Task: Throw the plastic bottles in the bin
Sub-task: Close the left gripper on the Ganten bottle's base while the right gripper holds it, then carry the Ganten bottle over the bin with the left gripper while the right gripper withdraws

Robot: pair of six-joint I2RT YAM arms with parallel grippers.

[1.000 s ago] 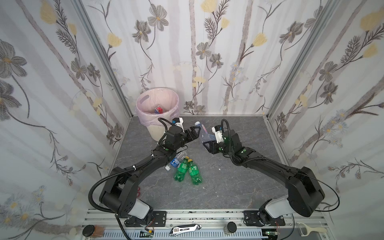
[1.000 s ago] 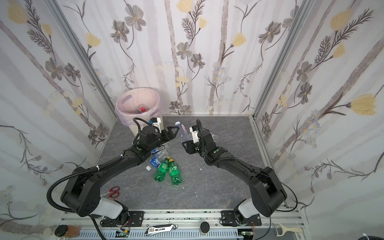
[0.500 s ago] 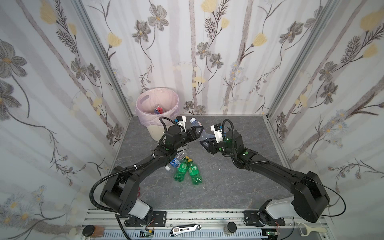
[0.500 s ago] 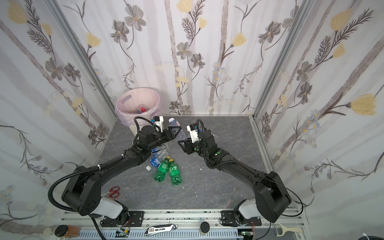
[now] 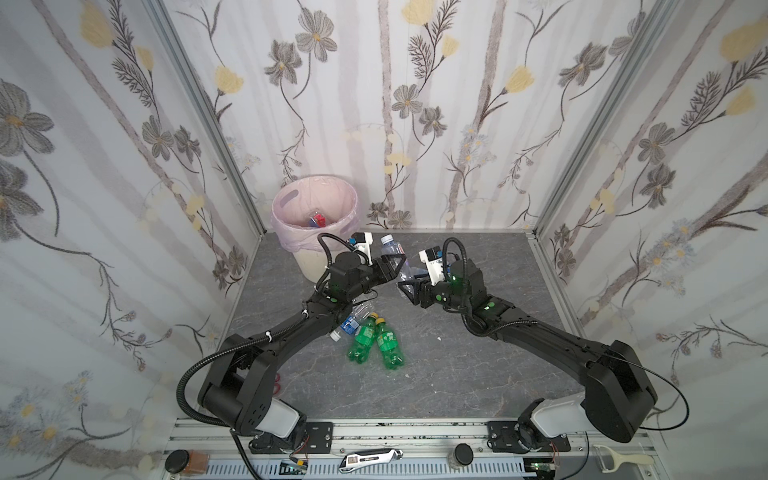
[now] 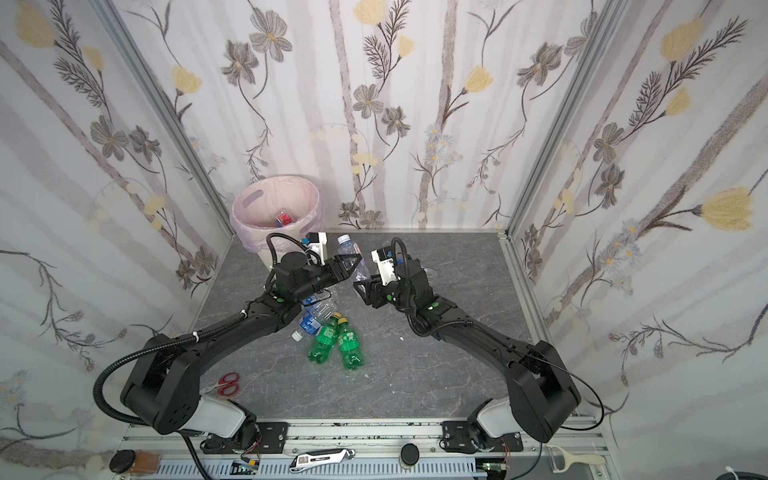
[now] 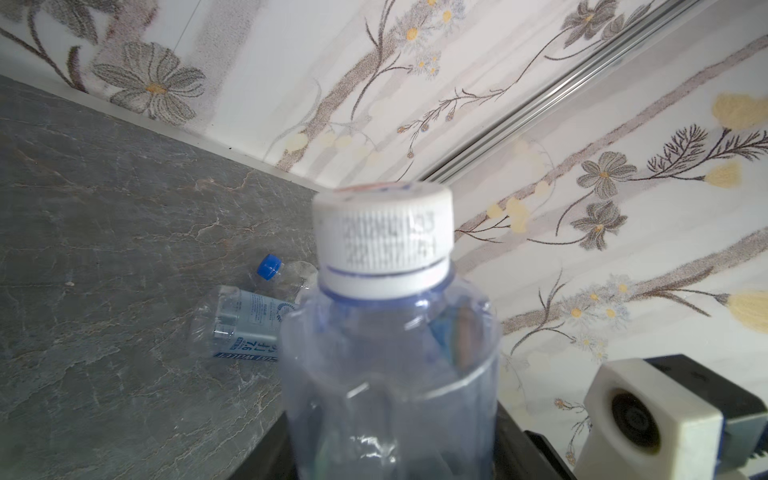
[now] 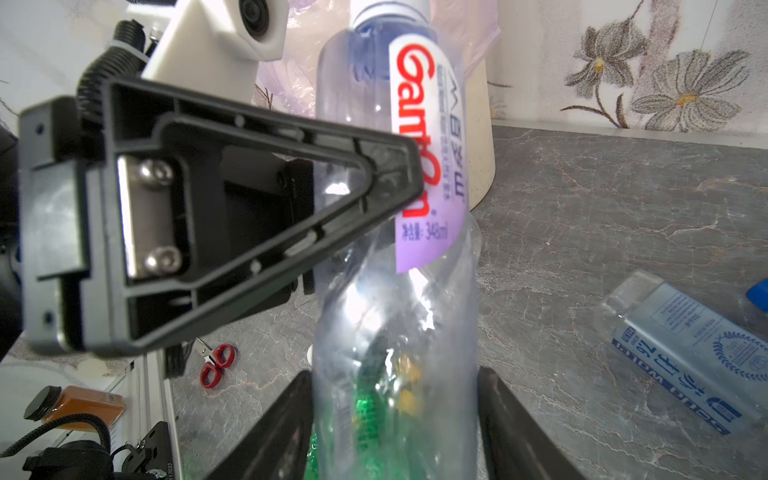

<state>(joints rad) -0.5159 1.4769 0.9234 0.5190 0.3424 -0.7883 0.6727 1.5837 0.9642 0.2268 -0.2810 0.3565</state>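
A clear plastic bottle (image 5: 392, 248) with a purple label and white cap stands upright in the air between both arms, near the bin (image 5: 306, 266). My left gripper (image 5: 394, 262) is shut on its middle; in the left wrist view the bottle (image 7: 386, 332) fills the jaws. My right gripper (image 8: 395, 415) is open around the bottle's (image 8: 395, 316) base, with a gap at one finger (image 8: 507, 415). Two green bottles (image 5: 374, 344) and a clear one (image 5: 348, 325) lie on the floor below. The pink-lined bin (image 6: 249, 216) holds a red bottle (image 5: 318, 218).
A flat clear bottle (image 8: 685, 353) with a blue label and a blue-capped bottle (image 7: 270, 266) lie on the grey floor behind my right arm. Red scissors (image 6: 226, 384) lie near the left arm's base. Flowered walls (image 5: 415, 124) close in three sides.
The right gripper brought the bottle toward the left gripper, which closed on it. The right jaws have since opened round the bottle's base.
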